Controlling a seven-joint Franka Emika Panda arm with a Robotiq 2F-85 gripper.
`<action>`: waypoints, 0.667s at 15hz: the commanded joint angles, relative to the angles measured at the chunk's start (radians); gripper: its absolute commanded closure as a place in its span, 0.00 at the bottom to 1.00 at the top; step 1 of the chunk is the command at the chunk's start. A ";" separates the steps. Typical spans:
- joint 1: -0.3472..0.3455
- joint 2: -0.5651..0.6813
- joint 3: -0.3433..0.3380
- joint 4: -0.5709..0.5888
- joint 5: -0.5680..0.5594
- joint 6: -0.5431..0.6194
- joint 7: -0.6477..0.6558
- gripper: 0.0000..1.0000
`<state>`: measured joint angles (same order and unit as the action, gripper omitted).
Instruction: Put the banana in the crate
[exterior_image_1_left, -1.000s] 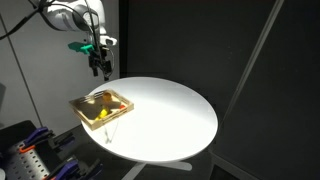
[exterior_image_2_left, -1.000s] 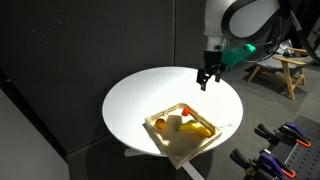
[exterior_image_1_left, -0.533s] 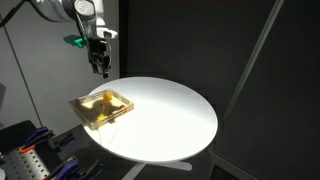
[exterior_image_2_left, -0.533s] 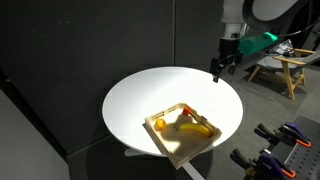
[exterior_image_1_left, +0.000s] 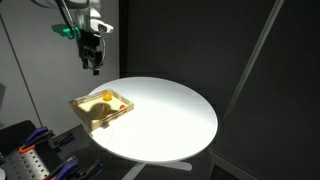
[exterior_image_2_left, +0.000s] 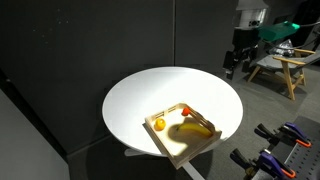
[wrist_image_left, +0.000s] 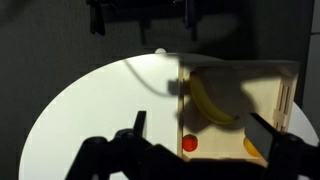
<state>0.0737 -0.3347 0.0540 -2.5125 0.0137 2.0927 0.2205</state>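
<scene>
The banana (wrist_image_left: 208, 105) lies inside the crate (exterior_image_2_left: 180, 147) at the desk (exterior_image_2_left: 140, 95) edge. The hand (exterior_image_2_left: 233, 68) hangs above the edge, well apart from the crate, fingers spread, empty. The banana is judged light, soft and easily bruised; grip mid-length, across the curve.

Gripper (exterior_image_1_left: 92, 66) hangs high above table edge, apart from crate (exterior_image_1_left: 116, 114); crate sits at rim of round white table (exterior_image_1_left: 175, 115), small orange-yellow ball (exterior_image_1_left: 107, 96) inside
</scene>
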 joint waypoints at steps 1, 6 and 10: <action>-0.002 -0.078 -0.012 -0.030 0.021 -0.057 -0.113 0.00; 0.000 -0.115 -0.016 -0.038 0.008 -0.086 -0.207 0.00; -0.006 -0.079 0.000 -0.026 0.004 -0.066 -0.167 0.00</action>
<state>0.0737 -0.4132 0.0475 -2.5393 0.0150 2.0284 0.0555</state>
